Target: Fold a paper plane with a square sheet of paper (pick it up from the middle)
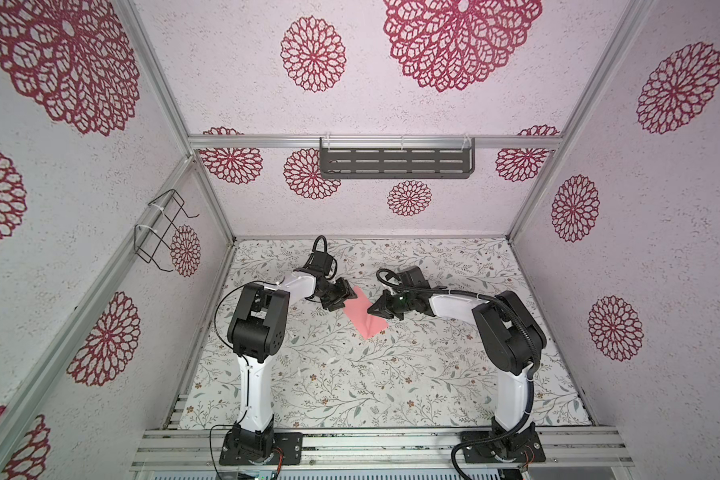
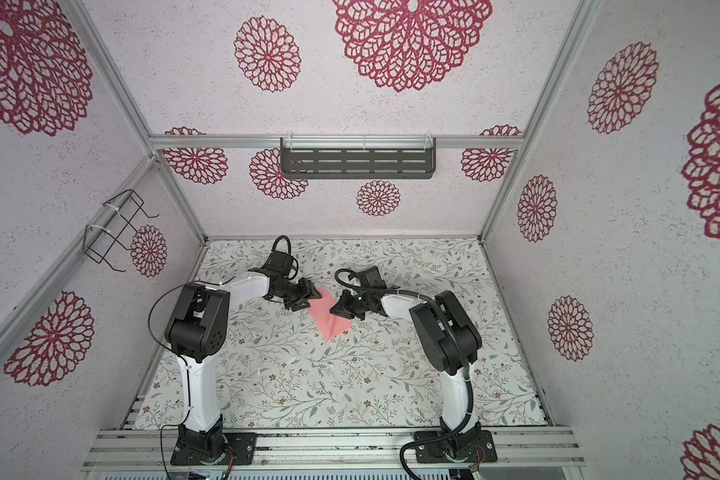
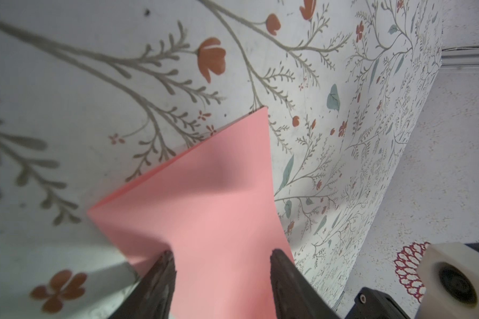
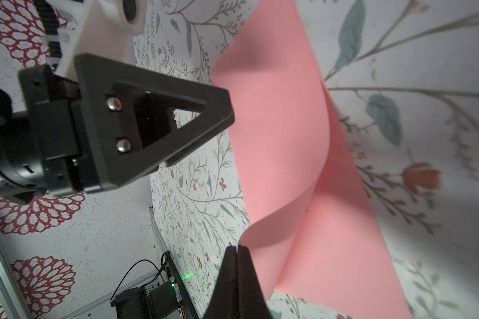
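Inside a booth walled in pale panels printed with crimson flower medallions, a leaf-and-blossom table cover (image 1: 350, 382) carries a salmon-pink sheet of paper (image 1: 364, 318) (image 2: 329, 322), doubled over into a narrow oblong and lying slantwise in the far half of the table, between the two arms. In the right wrist view its upper layer (image 4: 282, 138) lifts off the lower one in a soft curl while the lower layer stays flat on the cover. The right gripper (image 1: 370, 309) (image 2: 332, 309) (image 4: 237, 248) meets the sheet at its right-hand long edge, its fingers pressed together on the raised edge of that curl. The left gripper (image 1: 348, 297) (image 2: 312, 296) (image 3: 221, 254) stands at the paper's far left end with its fingers spread, the pink sheet (image 3: 205, 207) running between them; whether they touch it cannot be told. A dark slotted shelf (image 1: 395, 162) hangs on the back wall and a black wire rack (image 1: 163, 230) on the left wall.
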You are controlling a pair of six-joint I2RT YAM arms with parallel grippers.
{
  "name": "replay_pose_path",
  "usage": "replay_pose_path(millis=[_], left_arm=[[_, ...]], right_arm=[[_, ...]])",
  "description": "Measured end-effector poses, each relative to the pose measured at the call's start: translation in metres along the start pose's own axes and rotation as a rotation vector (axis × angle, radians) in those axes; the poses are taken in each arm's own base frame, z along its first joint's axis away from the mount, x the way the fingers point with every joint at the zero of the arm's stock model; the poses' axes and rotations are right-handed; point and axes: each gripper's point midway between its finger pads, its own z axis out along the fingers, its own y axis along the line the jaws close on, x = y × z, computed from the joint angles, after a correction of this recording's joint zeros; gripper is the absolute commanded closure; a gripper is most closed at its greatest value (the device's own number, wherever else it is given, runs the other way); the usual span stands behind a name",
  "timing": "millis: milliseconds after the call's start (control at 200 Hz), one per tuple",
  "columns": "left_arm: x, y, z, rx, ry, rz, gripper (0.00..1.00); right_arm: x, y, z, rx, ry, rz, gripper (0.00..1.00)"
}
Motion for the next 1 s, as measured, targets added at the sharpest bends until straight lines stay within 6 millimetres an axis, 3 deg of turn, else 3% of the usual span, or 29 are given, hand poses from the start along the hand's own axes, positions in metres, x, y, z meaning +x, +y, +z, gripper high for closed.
replay_pose_path(millis=[295,1001], left_arm=[[0.0,0.0,0.0,0.0,-0.001,0.0,0.42],[0.001,0.001,0.0,0.0,-0.001,0.0,0.42]], right_arm=[[0.011,-0.011,0.024,0.018,0.045,-0.001,0.97],[-0.003,-0.01,0.04,-0.039,-0.006,-0.016,0.96]])
